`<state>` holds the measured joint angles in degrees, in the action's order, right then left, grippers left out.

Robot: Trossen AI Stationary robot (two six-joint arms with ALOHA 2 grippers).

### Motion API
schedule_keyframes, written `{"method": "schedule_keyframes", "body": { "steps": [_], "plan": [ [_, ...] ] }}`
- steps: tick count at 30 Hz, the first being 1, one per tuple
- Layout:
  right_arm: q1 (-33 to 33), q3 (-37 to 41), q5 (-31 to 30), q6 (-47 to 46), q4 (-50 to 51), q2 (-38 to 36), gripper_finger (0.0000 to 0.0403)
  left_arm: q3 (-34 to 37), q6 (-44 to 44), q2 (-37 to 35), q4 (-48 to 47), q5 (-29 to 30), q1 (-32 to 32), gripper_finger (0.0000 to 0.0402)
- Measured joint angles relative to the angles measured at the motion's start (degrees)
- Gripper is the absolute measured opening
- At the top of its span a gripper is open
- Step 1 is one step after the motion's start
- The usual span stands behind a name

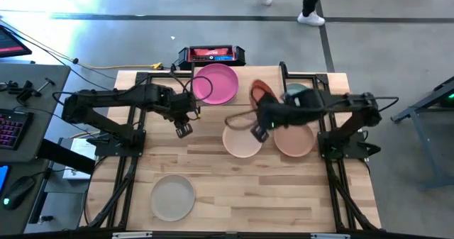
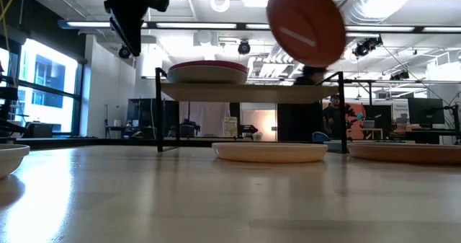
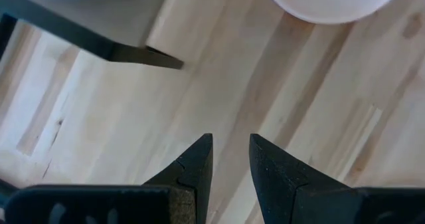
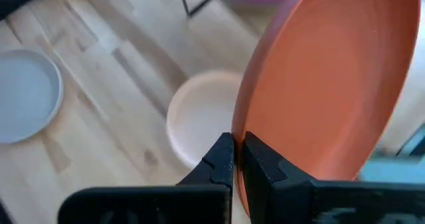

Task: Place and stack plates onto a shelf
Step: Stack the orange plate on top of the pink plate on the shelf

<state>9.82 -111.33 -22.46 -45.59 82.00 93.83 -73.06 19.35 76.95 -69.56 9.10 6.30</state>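
Note:
The light-wood shelf (image 1: pixel 245 79) (image 2: pixel 245 92) stands at the table's far middle, and a pink plate (image 1: pixel 215 83) (image 2: pixel 207 71) lies on its left half. My right gripper (image 1: pixel 261 122) (image 4: pixel 238 152) is shut on a terracotta plate (image 1: pixel 262 93) (image 2: pixel 306 23) (image 4: pixel 325 84) above the shelf's right half. A pale teal plate (image 1: pixel 296 93) shows behind my right arm. A peach plate (image 1: pixel 242 140) (image 2: pixel 270 151), a tan plate (image 1: pixel 294 140) and a grey plate (image 1: pixel 172 196) lie flat on the table. My left gripper (image 1: pixel 183 130) (image 3: pixel 231 151) hangs open and empty in front of the shelf's left end. My right gripper pinches the terracotta plate's rim (image 4: pixel 247 127) between its two fingers, at the plate's near edge. The plate stands steeply tilted, almost on edge, and is lifted clear of the table and the shelf.
A red-and-black box (image 1: pixel 211 54) sits beyond the table's far edge. The shelf's black legs (image 2: pixel 158 109) (image 3: pixel 143 54) stand near my left gripper. Bare wood lies between the grey plate and the peach plate. A person's legs (image 1: pixel 308 1) pass on the floor behind the table.

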Motion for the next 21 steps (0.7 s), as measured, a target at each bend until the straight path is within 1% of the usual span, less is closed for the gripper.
{"method": "schedule_keyframes", "body": {
  "steps": [6,13,21],
  "plan": [
    [-8.68,0.00,2.56,17.23,-6.54,-0.62,0.0000,0.00,-0.04,0.02,0.00,-0.09,3.59,0.0087],
    [-17.68,0.00,9.29,35.11,-14.01,-0.40,0.0000,0.00,0.09,0.02,0.00,-0.21,6.99,0.0087],
    [-25.93,0.00,16.49,51.21,-19.45,-0.40,0.0000,0.00,3.42,0.02,-0.04,-0.28,9.95,0.0087]
  ]
}}
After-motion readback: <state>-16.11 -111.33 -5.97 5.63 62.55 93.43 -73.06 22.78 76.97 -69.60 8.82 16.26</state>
